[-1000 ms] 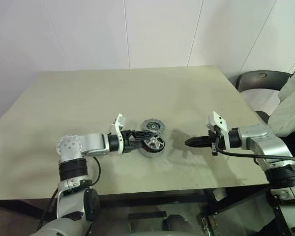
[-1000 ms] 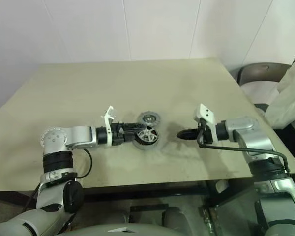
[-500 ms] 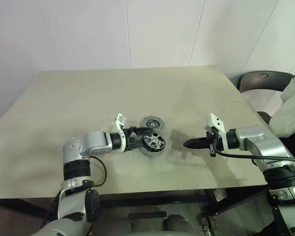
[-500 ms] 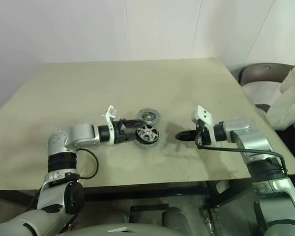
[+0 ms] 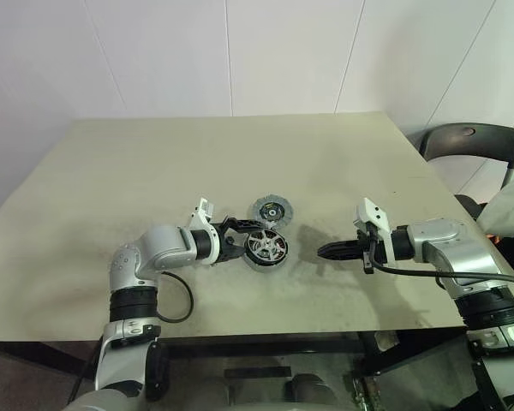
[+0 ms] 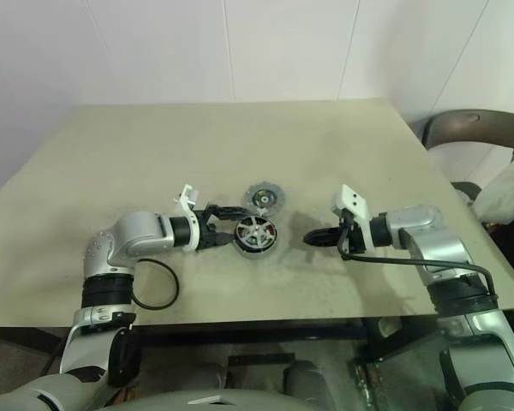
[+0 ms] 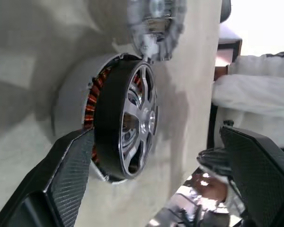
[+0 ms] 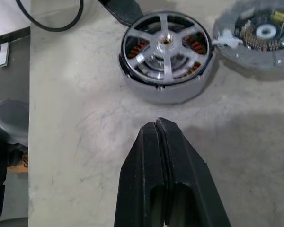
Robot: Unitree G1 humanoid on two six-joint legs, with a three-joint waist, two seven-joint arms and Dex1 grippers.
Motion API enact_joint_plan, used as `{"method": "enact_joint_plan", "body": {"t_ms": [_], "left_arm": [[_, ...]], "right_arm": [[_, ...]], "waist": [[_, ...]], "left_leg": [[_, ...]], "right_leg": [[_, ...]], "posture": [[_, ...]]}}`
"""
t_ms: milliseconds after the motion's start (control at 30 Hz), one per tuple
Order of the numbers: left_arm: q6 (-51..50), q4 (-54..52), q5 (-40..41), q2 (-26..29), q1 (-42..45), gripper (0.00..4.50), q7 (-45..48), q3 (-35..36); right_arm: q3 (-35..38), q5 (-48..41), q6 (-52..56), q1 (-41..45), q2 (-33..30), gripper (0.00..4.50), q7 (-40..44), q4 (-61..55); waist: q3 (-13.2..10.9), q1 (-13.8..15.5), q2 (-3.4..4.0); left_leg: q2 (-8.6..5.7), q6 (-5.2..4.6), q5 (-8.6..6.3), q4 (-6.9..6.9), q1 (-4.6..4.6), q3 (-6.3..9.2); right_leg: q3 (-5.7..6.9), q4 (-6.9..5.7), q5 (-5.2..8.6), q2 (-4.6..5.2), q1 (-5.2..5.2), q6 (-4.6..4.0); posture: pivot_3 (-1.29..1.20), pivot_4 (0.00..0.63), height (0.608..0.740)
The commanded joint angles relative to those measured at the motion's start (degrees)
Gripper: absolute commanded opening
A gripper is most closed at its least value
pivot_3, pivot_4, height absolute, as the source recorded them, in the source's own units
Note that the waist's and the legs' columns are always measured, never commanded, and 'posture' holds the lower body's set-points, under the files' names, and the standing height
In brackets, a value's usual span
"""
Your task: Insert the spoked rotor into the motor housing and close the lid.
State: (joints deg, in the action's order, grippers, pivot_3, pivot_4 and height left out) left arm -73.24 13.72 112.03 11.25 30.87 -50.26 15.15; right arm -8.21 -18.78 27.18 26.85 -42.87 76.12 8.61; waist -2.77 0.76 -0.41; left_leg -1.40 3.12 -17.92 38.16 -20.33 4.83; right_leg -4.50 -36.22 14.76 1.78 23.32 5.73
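Observation:
The spoked rotor (image 5: 267,246), a black ring with silver spokes, sits in the motor housing (image 8: 156,92) at the table's middle. In the left wrist view its ring (image 7: 114,127) stands a little proud of the grey wall, with copper windings showing beneath. The grey toothed lid (image 5: 271,210) lies flat just behind the housing, almost touching it. My left gripper (image 5: 242,241) is open at the housing's left side, one finger (image 7: 68,175) on each flank, holding nothing. My right gripper (image 5: 330,251) is shut and empty, pointing at the housing from the right with a gap between them.
The beige table (image 5: 154,163) has bare surface all around the parts. A dark chair (image 5: 467,141) stands off the table's right rear corner, and a person's white sleeve (image 5: 507,210) shows at the right edge. A black cable (image 5: 178,301) loops by my left arm.
My left wrist has rolled, so the open fingers now flank the housing differently and sit slightly back from it. The right gripper has kept still. The camera view has shifted.

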Motion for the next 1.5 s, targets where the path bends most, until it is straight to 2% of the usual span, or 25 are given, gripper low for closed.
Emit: {"method": "enact_joint_plan", "body": {"t_ms": [33, 267, 333, 467, 500, 633, 733, 867, 967, 1167, 1333, 1500], "left_arm": [[-1.14, -2.24, 0.97, 3.58, 1.34, 4.47, 2.93, -2.12], [-2.65, -5.57, 0.97, 13.0, 3.23, 4.47, 10.17, -8.46], [-4.97, -8.58, -3.35, 17.57, 3.66, 4.47, 14.59, -10.54], [-4.95, -17.8, -18.75, 24.79, 2.82, 4.47, 31.7, -12.34], [-2.56, -20.81, -24.74, 27.92, 1.69, 4.47, 38.27, -13.59], [13.07, -28.69, -45.89, 38.13, -4.71, 4.47, 62.69, -17.14], [25.82, -29.03, -58.86, 42.17, -10.15, 4.47, 74.1, -18.01], [45.5, -27.91, -73.66, 42.79, -19.13, 4.47, 85.69, -17.38], [53.94, -27.23, -78.98, 41.12, -24.03, 4.47, 89.61, -15.69], [57.03, -26.75, -79.65, 34.15, -25.01, 4.47, 89.44, -11.02], [56.49, -29.82, -80.86, 32.97, -30.77, 4.47, 91.22, -10.26], [55.71, -31.34, -81.4, 30.8, -32.4, 4.47, 90.3, -9.45]], "right_arm": [[0.31, -0.26, -0.05, 1.13, 0.19, 0.0, -0.06, -1.53], [0.47, -0.47, -0.02, 0.66, 0.18, 0.0, 0.06, -1.89], [0.48, -0.61, 0.01, 0.61, 0.44, 0.0, -0.17, -2.37], [1.12, -1.77, 0.64, 1.37, 2.01, 0.0, -1.38, -3.94], [1.32, -2.13, 0.8, 1.79, 2.79, 0.0, -2.01, -4.58], [0.62, -1.81, 0.45, 3.05, 6.59, 0.0, -5.46, -6.61], [-0.74, -0.18, -0.34, 4.39, 10.67, 0.0, -9.23, -5.57], [-3.63, 2.58, -2.54, 5.58, 14.64, 0.0, -11.62, -3.25], [-4.89, 4.37, -4.74, 6.83, 17.58, 0.0, -13.76, -0.41], [-6.69, 7.71, -10.43, 7.35, 21.51, 0.0, -15.71, 3.79], [-8.29, 10.78, -13.73, 7.32, 22.94, 0.0, -16.76, 8.66], [-11.37, 16.33, -14.94, 7.6, 23.11, 0.0, -18.58, 17.13]], "waist": [[0.01, -0.03, 0.02], [0.02, -0.05, 0.01], [0.01, -0.09, 0.01], [0.01, -0.4, 0.03], [0.01, -0.42, 0.03], [0.0, -1.53, 0.07], [0.0, -1.73, 0.08], [-0.02, -1.51, 0.09], [-0.02, -1.54, 0.11], [-0.01, -1.52, 0.09], [-0.01, -1.99, 0.11], [0.01, -1.83, 0.09]], "left_leg": [[0.0, 0.01, 0.0, 0.0, 0.01, 0.0], [0.01, 0.02, 0.01, 0.0, 0.01, -0.01], [0.01, 0.02, 0.01, 0.0, 0.0, -0.01], [0.02, 0.03, 0.02, -0.03, 0.0, -0.17], [0.03, 0.03, 0.02, -0.03, 0.01, -0.18], [0.06, 0.06, 0.04, -0.12, 0.04, -0.22], [0.11, 0.06, 0.04, -0.13, 0.06, -0.29], [0.13, -0.2, -0.1, -0.13, 0.06, -0.29], [0.14, -0.23, -0.12, -0.13, 0.01, -0.29], [0.16, -0.3, -0.15, -0.08, 0.02, -0.18], [0.19, -0.33, -0.17, -0.1, 0.06, -0.18], [0.2, -0.34, -0.18, -0.07, 0.15, -0.16]], "right_leg": [[0.01, 0.0, 0.0, -0.01, -0.01, 0.0], [0.02, -0.02, 0.0, -0.01, 0.0, -0.01], [0.02, -0.01, 0.0, -0.01, 0.0, -0.01], [0.03, -0.01, 0.0, -0.08, 0.01, -0.02], [0.04, -0.01, 0.01, -0.1, 0.0, -0.03], [0.04, -0.01, 0.02, -0.14, -0.01, -0.05], [0.02, 0.01, 0.02, -0.16, -0.02, -0.06], [0.02, 0.04, 0.02, -0.16, -0.02, -0.07], [0.03, 0.08, 0.02, -0.14, 0.01, -0.06], [0.09, 0.0, -0.01, -0.12, -0.02, -0.03], [0.04, -0.06, -0.01, -0.12, 0.02, -0.04], [0.04, -0.13, -0.02, -0.12, -0.04, -0.05]], "posture": [[0.0, 0.0, 0.74], [0.0, 0.0, 0.74], [0.0, 0.0, 0.74], [0.0, 0.0, 0.74], [0.0, 0.0, 0.74], [0.0, 0.0, 0.74], [0.0, 0.0, 0.74], [0.0, 0.0, 0.74], [0.0, 0.0, 0.74], [0.0, 0.0, 0.74], [0.0, 0.0, 0.74], [0.0, 0.0, 0.74]]}}
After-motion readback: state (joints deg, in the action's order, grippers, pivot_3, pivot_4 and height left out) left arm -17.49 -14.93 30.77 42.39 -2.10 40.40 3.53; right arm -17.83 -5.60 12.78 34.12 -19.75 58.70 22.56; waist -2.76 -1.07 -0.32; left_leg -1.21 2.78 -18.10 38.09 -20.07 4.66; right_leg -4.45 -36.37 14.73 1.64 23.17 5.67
